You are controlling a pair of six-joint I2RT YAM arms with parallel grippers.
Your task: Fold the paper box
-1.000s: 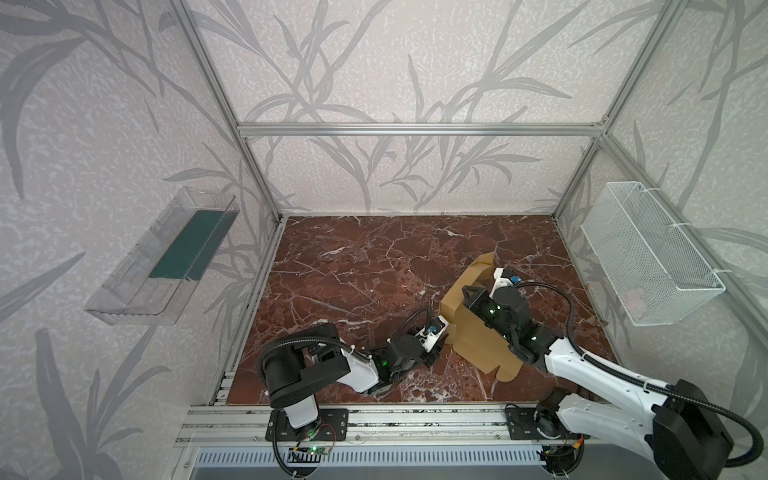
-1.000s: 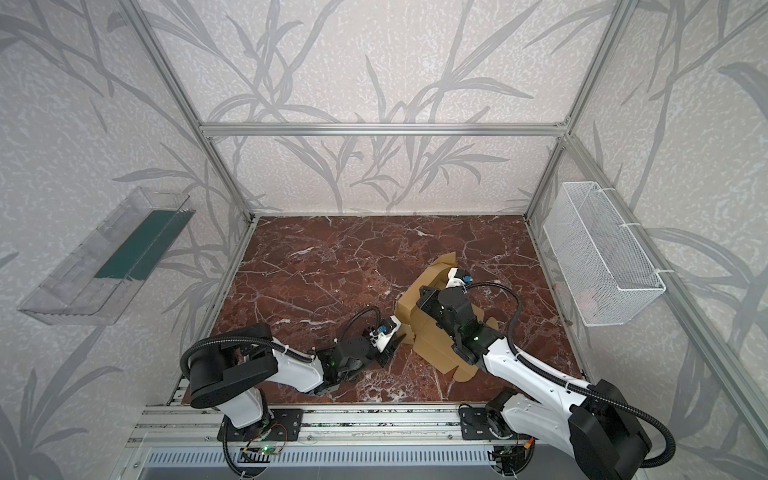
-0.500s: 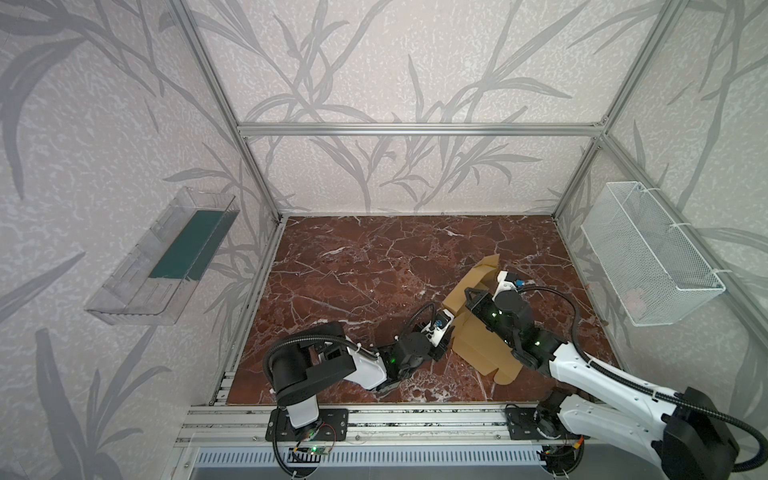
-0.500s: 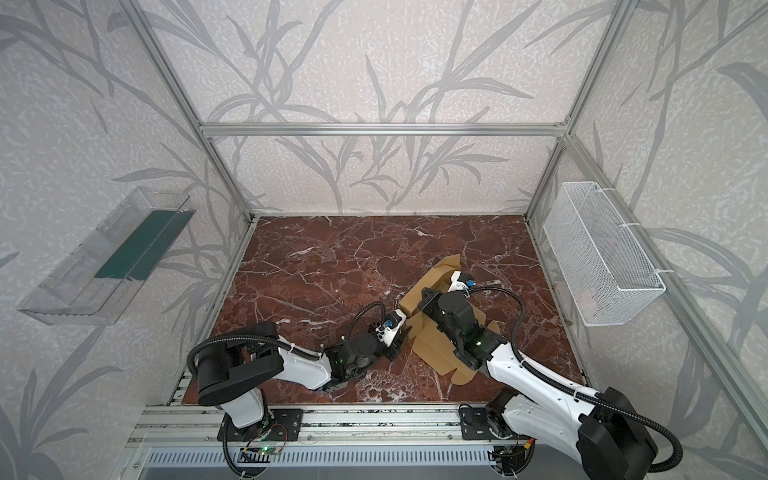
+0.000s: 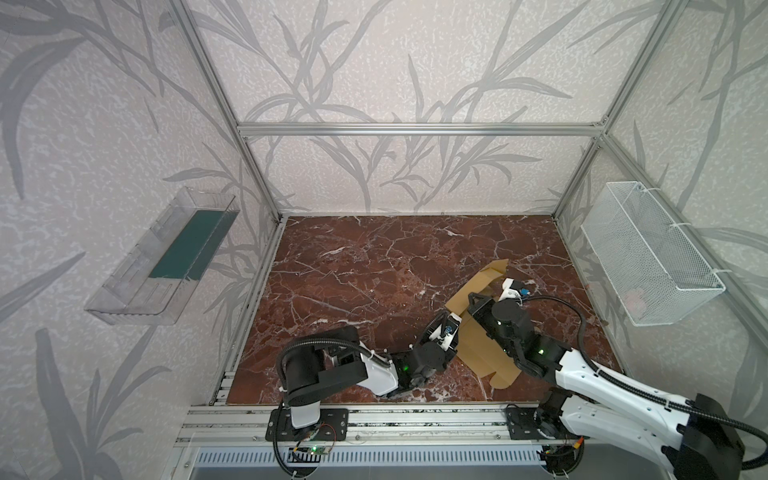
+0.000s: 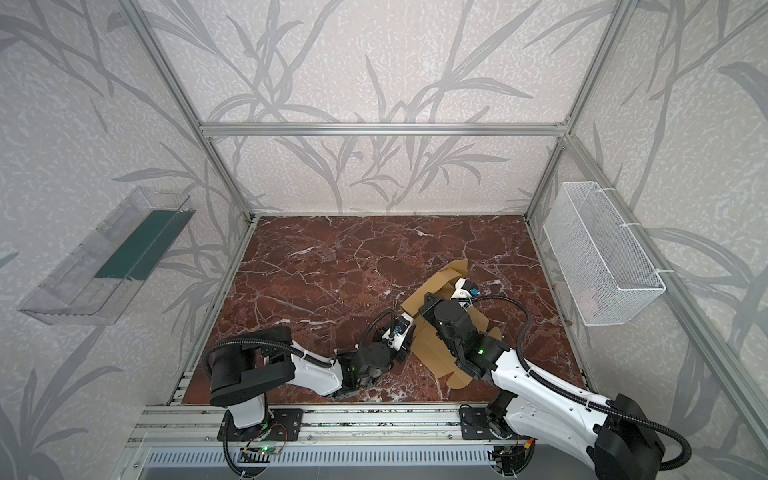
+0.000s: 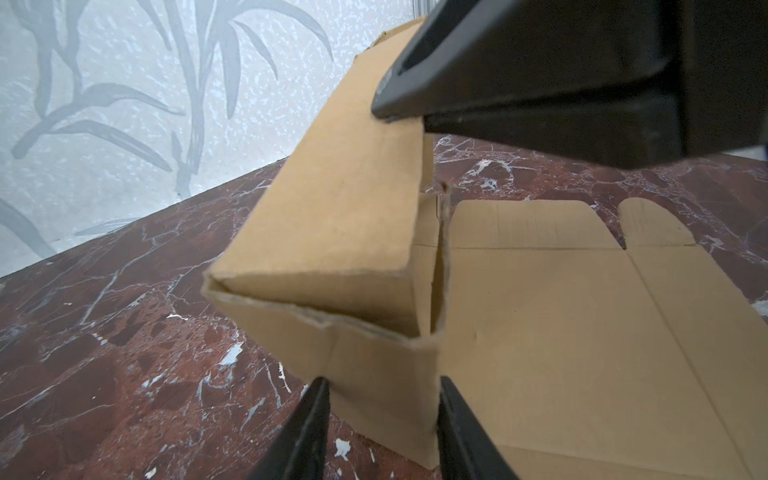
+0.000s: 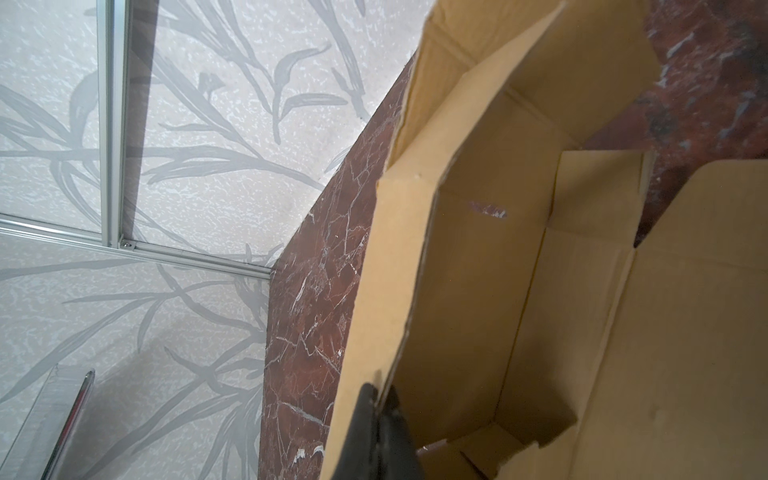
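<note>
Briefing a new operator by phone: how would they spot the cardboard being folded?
On the red-brown marble floor, look to its near right part. The paper box lies there: a tan cardboard sheet, partly flat with one wall raised, unlike the white wire basket hung off to the right.

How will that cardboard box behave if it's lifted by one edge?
Probably floppy: the paper box is a thin creased sheet, partly folded, so flaps would likely hinge and sag. Likely light, since the right gripper pinches just one edge. Pushed, it may slide on the smooth marble-look table.
</note>
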